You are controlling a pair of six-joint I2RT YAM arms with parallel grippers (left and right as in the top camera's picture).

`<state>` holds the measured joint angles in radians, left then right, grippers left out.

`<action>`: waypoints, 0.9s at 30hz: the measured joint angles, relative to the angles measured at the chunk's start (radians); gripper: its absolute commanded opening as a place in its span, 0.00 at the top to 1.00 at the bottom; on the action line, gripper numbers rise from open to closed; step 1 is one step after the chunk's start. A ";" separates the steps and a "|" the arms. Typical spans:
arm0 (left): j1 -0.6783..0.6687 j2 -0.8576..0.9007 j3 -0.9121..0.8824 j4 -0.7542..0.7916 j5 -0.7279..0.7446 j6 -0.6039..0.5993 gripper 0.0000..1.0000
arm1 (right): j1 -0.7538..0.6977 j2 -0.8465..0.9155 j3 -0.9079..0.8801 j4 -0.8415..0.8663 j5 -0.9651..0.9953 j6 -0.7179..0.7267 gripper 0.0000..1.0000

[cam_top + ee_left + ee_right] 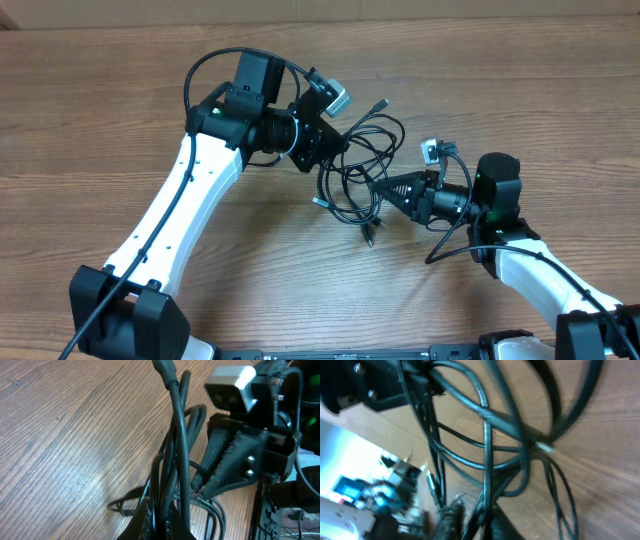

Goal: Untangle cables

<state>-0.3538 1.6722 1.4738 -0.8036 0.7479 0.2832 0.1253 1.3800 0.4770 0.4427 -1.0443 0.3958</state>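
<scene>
Both closed on the cables [365, 150]: left gripper [330, 152] clamped one side of the tangle, right gripper [384, 190] the other; loops spread over the table [100, 100].

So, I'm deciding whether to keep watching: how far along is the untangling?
Done: nothing looks separated yet; the cables form one overlapping tangle of loops. In hand: the left gripper and right gripper each have jaws shut on the bundle from opposite sides. Left: pulling every strand apart and laying them out separately.
</scene>
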 measured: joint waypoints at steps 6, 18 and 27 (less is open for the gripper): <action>0.000 0.000 0.000 0.000 0.001 0.000 0.96 | 0.000 0.000 0.000 -0.002 0.002 0.004 0.96; 0.000 0.000 0.000 -0.080 -0.053 0.000 0.96 | 0.000 -0.001 0.001 -0.177 0.117 0.001 0.96; -0.021 0.019 -0.008 -0.098 -0.076 0.000 0.96 | 0.008 -0.008 0.011 -0.449 0.473 -0.004 0.96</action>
<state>-0.3748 1.6909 1.4658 -0.9020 0.6724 0.2829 0.1329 1.3724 0.4885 -0.0059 -0.5716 0.3916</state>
